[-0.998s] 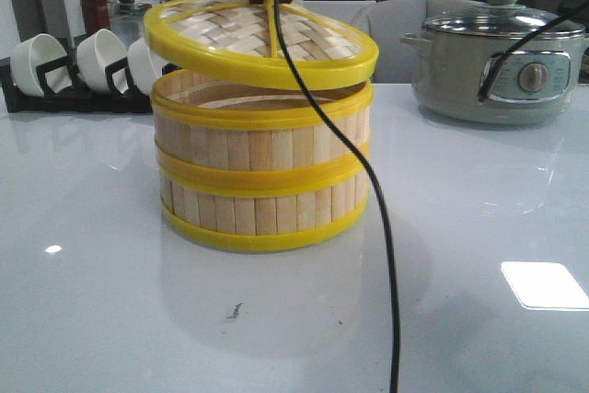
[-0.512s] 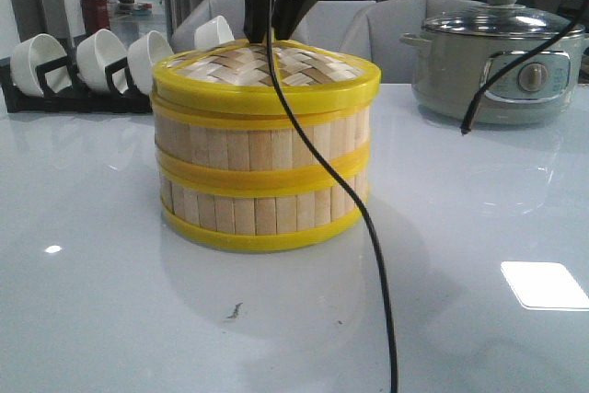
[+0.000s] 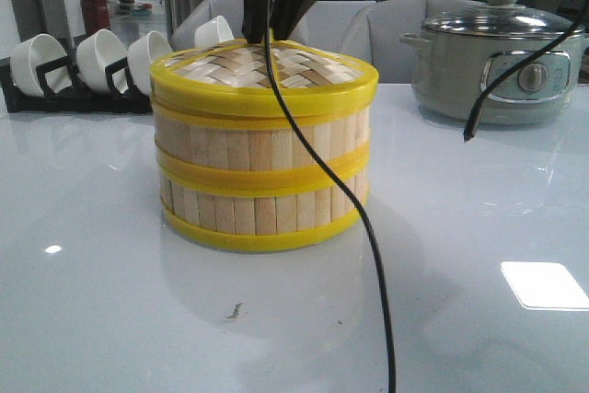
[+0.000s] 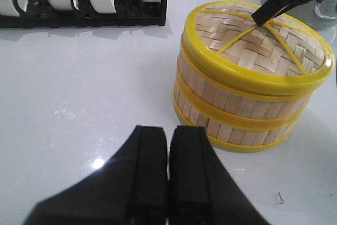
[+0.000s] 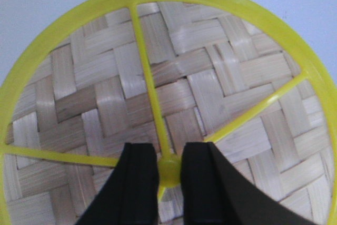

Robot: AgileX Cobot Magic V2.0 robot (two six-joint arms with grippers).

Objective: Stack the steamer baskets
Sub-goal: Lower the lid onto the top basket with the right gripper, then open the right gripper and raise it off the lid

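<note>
On the glossy white table (image 3: 110, 255), two steamer baskets (image 3: 262, 167) stand stacked, the woven lid (image 3: 264, 75) on top. The right end effector (image 5: 169, 175) pinches the lid's yellow knob (image 5: 169, 172); the left end effector (image 4: 168, 167) hangs closed, empty.

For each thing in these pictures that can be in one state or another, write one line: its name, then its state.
upper steamer basket, stacked on the lower one, covered
lower steamer basket, on the table, upright
woven lid, seated on the upper basket
right gripper, around the lid's knob
left gripper, shut, empty, apart from the stack
electric pot, glass lid on
white bowls, on edge in the rack
</note>
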